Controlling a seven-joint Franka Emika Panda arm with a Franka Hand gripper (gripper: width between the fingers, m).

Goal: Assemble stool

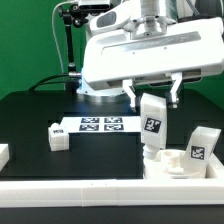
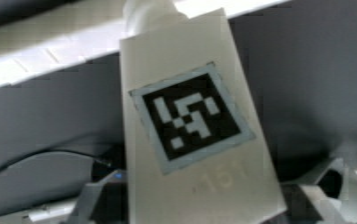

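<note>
My gripper (image 1: 154,98) is shut on a white stool leg (image 1: 152,122) with a black-and-white tag and holds it upright. The leg's lower end is at the round white seat (image 1: 170,166) near the front right of the table; I cannot tell whether they touch. A second leg (image 1: 202,146) leans at a tilt at the seat's right side. A third leg (image 1: 57,135) lies loose on the black table to the exterior view's left. In the wrist view the held leg (image 2: 189,110) fills the middle between my fingers (image 2: 104,196), and the gripper (image 2: 210,204) is closed on it.
The marker board (image 1: 100,124) lies flat on the table behind the loose leg. A long white rail (image 1: 90,196) runs along the front edge, and a short white piece (image 1: 3,153) sits at the left edge. The arm's white body (image 1: 150,50) hangs above.
</note>
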